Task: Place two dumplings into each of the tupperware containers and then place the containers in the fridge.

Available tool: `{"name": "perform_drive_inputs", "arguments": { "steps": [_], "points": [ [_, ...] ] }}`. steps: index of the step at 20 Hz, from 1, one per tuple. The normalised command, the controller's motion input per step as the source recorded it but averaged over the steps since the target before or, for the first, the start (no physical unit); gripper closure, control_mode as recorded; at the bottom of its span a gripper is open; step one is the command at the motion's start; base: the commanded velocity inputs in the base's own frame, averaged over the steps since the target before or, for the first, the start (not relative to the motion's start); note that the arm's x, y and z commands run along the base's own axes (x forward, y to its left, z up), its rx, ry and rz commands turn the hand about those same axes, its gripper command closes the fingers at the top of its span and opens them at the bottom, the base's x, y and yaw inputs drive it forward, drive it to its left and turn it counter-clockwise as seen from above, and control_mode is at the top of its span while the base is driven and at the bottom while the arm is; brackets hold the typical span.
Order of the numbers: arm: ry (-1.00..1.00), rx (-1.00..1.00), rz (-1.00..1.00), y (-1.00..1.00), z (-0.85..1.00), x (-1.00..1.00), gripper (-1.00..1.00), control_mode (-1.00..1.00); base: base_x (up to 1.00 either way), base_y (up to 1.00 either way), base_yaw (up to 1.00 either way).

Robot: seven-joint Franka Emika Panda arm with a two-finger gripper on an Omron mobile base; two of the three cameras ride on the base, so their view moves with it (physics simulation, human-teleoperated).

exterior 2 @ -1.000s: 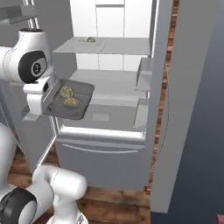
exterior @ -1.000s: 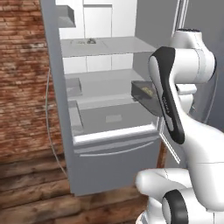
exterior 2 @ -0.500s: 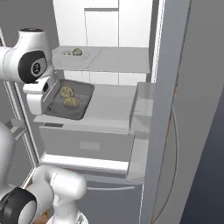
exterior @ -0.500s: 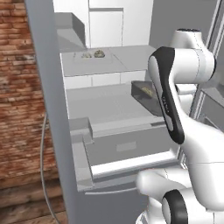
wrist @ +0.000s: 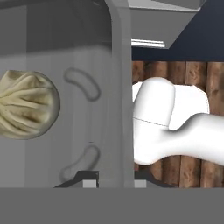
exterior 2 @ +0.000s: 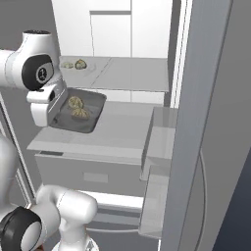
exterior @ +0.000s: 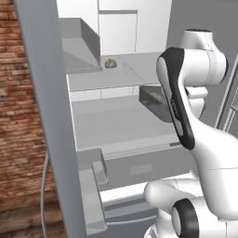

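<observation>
Fridge [exterior 2: 122,73] nearer; gripped container [exterior 2: 83,112] level.

A kitchen, shown by an open grey fridge [exterior: 44,116] with pale shelves [exterior 2: 122,127] and a drawer [exterior: 139,169], beside a red brick wall [exterior: 18,93].

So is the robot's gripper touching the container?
Touching. In the hand view, the gripper is shut on the container wall, with the rim running down between its fingertips. The right base view shows the container held up.
</observation>
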Motion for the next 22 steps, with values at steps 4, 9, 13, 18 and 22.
{"name": "perform_drive_inputs", "arguments": {
  "steps": [4,9,13,18,22],
  "points": [
    [0.00,0.00,0.00,0.00,0.00,0.00,1.00,-1.00,0.00,0.00,0.00],
    [-0.37,0.00,0.00,-0.02,0.00,-0.30,1.00,-1.00,0.00,0.00,0.00],
    [-0.44,0.02,0.00,-0.35,0.02,-0.09,1.00,-1.00,0.00,0.00,0.00],
    [-0.11,0.15,0.02,-0.66,0.10,0.73,1.00,-1.00,0.00,0.00,0.00],
    [-0.03,0.15,0.09,-0.46,0.13,1.00,1.00,-1.00,0.00,0.00,0.00]
  ]
}}
